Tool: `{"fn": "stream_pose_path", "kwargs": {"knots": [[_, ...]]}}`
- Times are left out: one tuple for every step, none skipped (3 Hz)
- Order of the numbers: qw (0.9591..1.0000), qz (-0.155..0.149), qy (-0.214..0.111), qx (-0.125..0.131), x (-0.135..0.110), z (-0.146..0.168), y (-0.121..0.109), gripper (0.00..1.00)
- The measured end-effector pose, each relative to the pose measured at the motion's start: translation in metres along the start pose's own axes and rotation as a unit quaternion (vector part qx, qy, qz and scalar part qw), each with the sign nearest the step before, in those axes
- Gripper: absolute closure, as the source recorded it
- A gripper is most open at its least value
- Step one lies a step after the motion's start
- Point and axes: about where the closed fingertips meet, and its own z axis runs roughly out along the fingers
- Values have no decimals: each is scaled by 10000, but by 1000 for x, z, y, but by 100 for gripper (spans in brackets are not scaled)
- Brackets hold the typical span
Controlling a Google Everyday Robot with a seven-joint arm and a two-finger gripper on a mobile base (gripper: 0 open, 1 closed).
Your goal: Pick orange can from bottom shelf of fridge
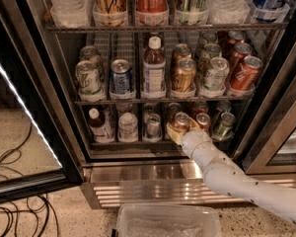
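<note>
The fridge (138, 173) stands open. On its bottom shelf (130, 143) the orange can (181, 120) is at the front of a middle lane, silver lid up. My gripper (181, 131) reaches in from the lower right on a white arm (227, 174). Its tan fingers (171, 132) hug the can on both sides, shut on it. The can is just off the rack. A red can (203, 120) and a green can (225, 124) stand just to its right.
Left of the orange can on the bottom shelf are a silver can (153, 126), a white cup (128, 127) and a bottle (99, 125). The rack above (158, 100) holds several cans and a bottle. The glass door (24, 112) hangs open at left. A clear plastic bin (167, 222) sits on the floor, cables (15, 211) at lower left.
</note>
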Motion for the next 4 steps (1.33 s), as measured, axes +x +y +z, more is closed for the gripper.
{"fn": "stream_pose_path", "kwargs": {"knots": [[9972, 633, -59, -390, -6, 0, 0, 100], [9898, 1263, -210, -629, -14, -3, -7, 100], [9902, 1020, -318, -901, -15, -10, 1, 100], [9899, 746, -373, -1144, -26, -6, 21, 100]]}}
